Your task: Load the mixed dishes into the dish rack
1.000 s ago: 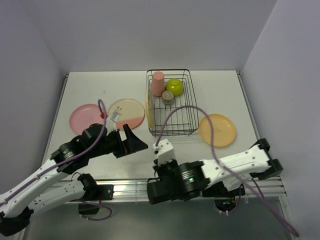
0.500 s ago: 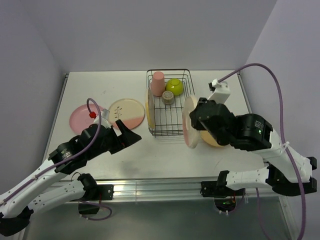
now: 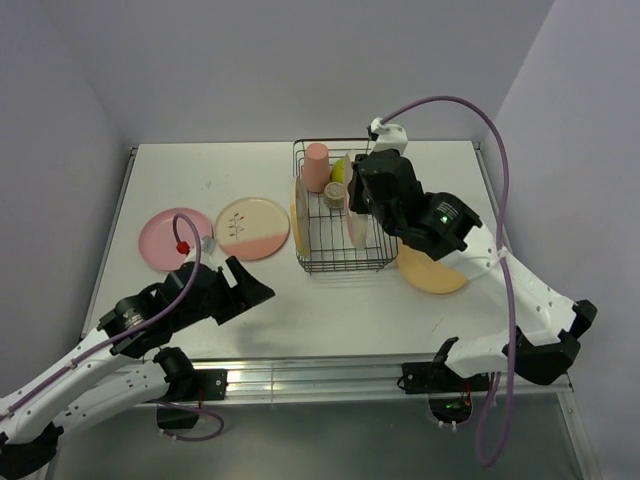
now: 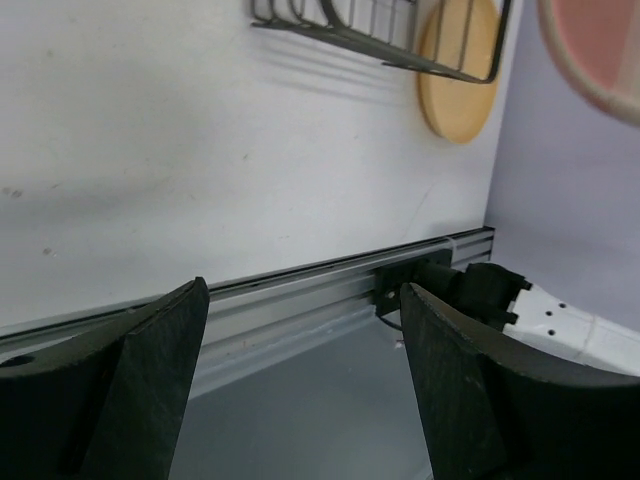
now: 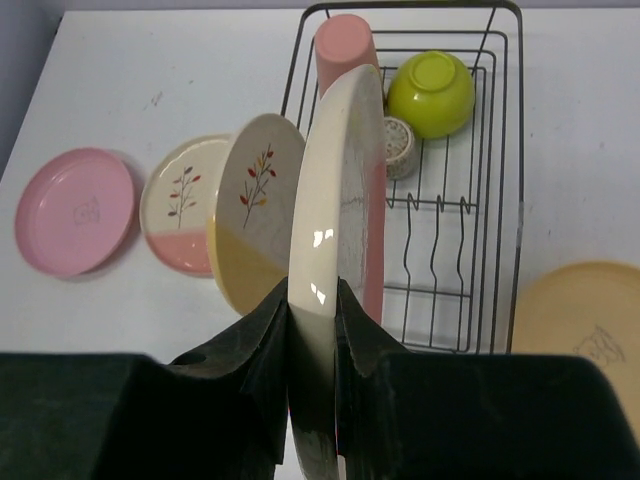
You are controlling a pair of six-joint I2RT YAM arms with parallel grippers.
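Right gripper is clamping pink-cream plate by its rim, upright, rack just beyond and below. Yellow-cream plate is standing just left of it, with bowl and tumbler farther ahead. Left gripper is hanging with jaws wide apart over desk.

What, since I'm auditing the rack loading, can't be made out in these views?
Top external: the lime-green bowl is mostly hidden behind the right arm and its upright cream-and-pink round plate.
Right wrist: that plate's lower edge is hidden by the right gripper, so whether it touches the black wire dish rack is unclear.
Left wrist: the rack is cut off by the top edge.
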